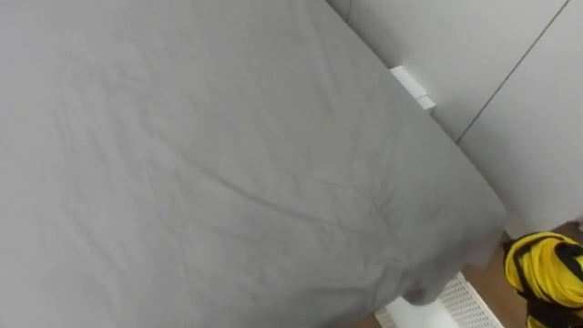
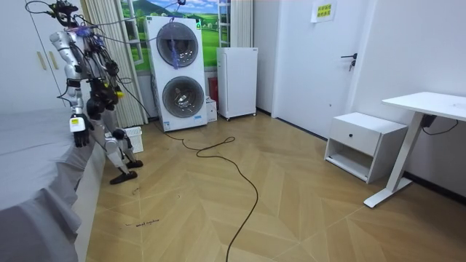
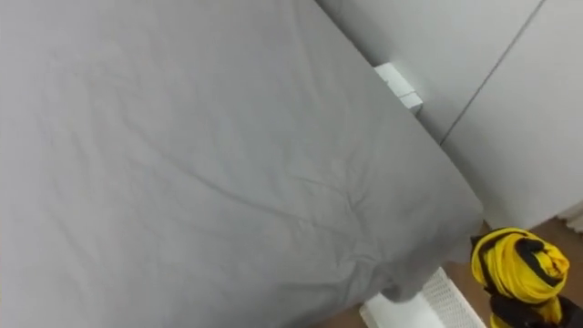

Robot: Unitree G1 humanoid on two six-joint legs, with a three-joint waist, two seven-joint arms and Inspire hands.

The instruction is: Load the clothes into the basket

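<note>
We identify a domestic room, part bedroom, part laundry area: a bed under a grey sheet, two stacked front-loading machines, a small white fridge, a bedside cabinet, a desk, wood parquet floor.

Bright, even light; faint shadows line the grey sheet.

Bed sheet sprawls across left and centre; cloth bundle sits lower right, basket just left of it, bottom edge.
</note>
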